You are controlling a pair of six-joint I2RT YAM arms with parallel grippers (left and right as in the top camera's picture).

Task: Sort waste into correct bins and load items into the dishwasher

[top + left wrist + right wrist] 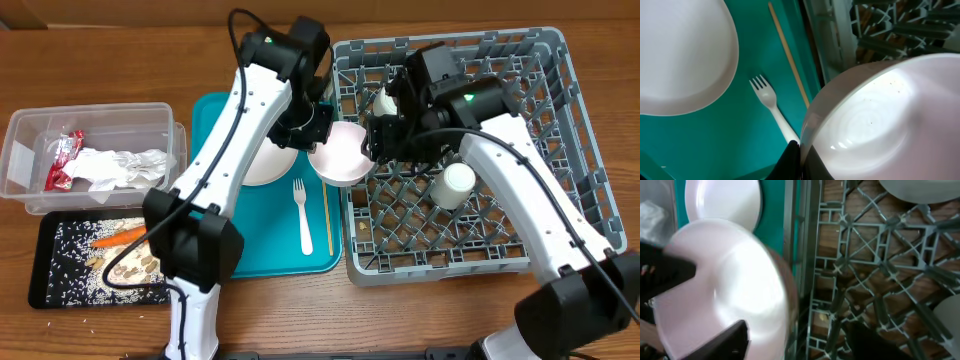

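The pale pink bowl (340, 155) hangs tilted over the gap between the teal tray and the grey dishwasher rack (520, 90). My left gripper (308, 128) is shut on its rim (801, 150); the bowl (880, 120) fills the lower right of the left wrist view. My right gripper (374, 140) is open astride the bowl's (725, 280) opposite edge, one finger (727, 342) over its face, the other above the rack (865, 245). A white plate (268, 160), fork (303, 215) and chopstick (327, 215) lie on the tray. The clear tub (30, 135) holds the red wrapper (62, 160) and napkins (125, 165).
The black tray (45, 280) at the front left holds a carrot (118, 238) and rice bits. A white cup (452, 185) and a whitish bowl (385, 100) sit in the rack. The teal tray (215, 110) lies between the bins and the rack.
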